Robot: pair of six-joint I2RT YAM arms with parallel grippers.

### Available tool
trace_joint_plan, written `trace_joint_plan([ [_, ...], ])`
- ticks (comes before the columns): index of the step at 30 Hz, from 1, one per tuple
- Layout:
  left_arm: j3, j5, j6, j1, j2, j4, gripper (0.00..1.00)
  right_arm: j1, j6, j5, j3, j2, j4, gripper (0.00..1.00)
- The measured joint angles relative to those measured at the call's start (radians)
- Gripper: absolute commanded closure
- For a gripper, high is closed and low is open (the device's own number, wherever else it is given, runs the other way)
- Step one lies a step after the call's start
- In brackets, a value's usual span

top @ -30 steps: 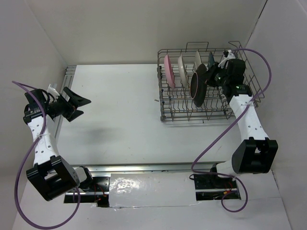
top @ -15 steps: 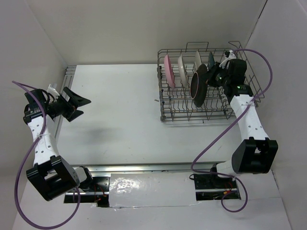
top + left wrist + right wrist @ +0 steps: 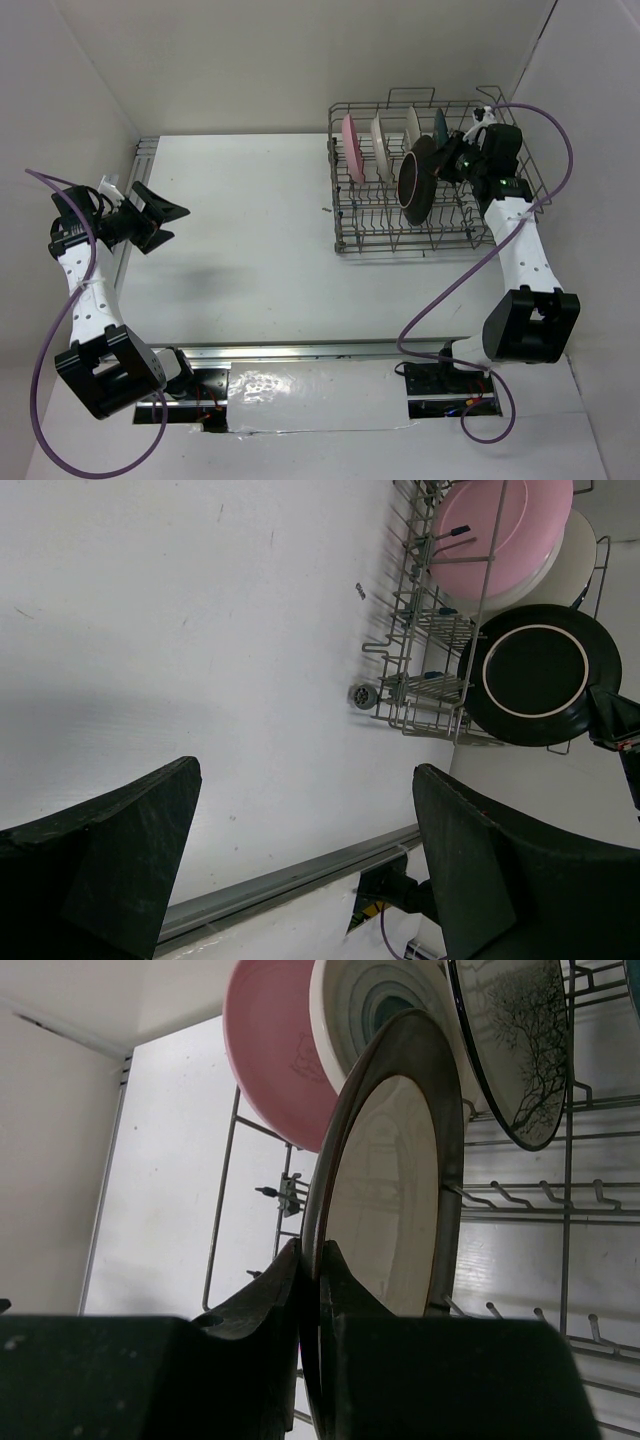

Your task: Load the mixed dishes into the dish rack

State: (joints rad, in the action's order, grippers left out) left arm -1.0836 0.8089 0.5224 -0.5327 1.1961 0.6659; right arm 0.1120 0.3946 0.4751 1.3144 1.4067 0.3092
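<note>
Now, right tool point(image 3: 311, 1260) pinching brown-rimmed plate point(image 3: 385, 1195)

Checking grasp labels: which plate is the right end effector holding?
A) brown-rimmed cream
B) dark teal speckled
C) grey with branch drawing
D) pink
A: in the right wrist view, the right end effector is shut on the rim of the brown-rimmed cream plate.

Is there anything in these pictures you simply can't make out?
Right wrist view: the right gripper hides the bottom edge of the brown-rimmed cream round plate, so whether it sits between tines of the grey wire dish rack is unclear.
Top view: dark teal speckled plate partly hidden by the right arm.
Top view: small dark speck on the table, too small to identify.
</note>
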Motion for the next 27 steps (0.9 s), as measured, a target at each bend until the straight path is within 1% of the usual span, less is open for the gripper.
trace_joint_plan([
  [11,0.000,0.000,0.000,0.000,0.000,0.000,0.01,0.007,-0.018,0.017,0.005,0.000,0.016,1.00],
  [19,0.000,0.000,0.000,0.000,0.000,-0.001,0.01,0.035,-0.040,0.071,0.078,0.030,0.073,1.00],
  [27,0.000,0.000,0.000,0.000,0.000,-0.001,0.01,0.041,-0.040,0.082,0.086,0.043,0.077,1.00],
])
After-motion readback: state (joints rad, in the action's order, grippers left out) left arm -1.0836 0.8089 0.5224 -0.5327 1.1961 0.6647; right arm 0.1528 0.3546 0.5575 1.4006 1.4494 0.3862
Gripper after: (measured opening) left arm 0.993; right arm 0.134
